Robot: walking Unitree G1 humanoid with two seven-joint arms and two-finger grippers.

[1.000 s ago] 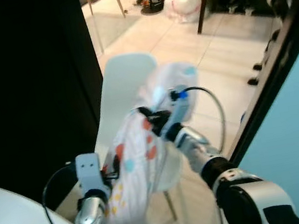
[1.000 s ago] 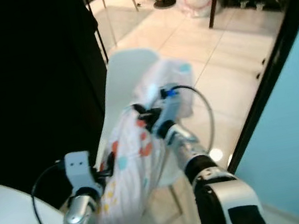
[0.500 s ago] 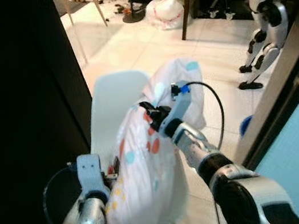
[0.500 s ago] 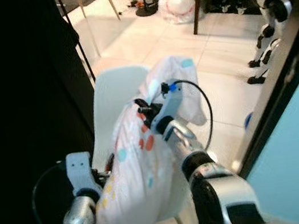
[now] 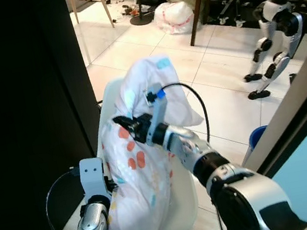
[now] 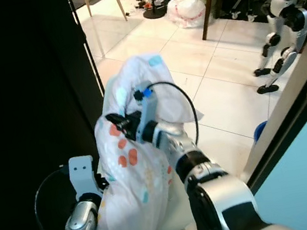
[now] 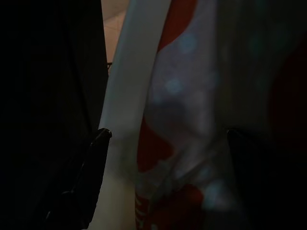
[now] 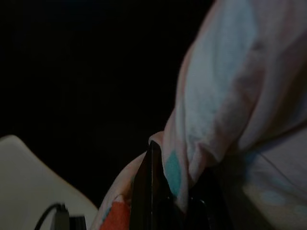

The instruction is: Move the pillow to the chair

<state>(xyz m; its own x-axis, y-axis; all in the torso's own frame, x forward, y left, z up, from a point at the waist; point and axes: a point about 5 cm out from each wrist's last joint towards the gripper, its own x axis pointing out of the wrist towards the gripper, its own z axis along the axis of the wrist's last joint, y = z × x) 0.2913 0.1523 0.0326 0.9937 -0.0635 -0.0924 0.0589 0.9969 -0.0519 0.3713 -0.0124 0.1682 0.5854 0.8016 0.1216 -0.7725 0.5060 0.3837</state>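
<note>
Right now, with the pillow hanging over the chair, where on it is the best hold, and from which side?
Probably the bunched upper fold of the pillow, where the right end effector already pinches it from the robot's side. The pillow is limp and drapes long over the white chair, so a high pinch carries most of its length. The left end effector sits lower against the cloth.

Your head views are sharp and daylit across the tiled floor, with glare on the tiles, while the left side falls black. Both wrist views are very dark, murky and soft.
</note>
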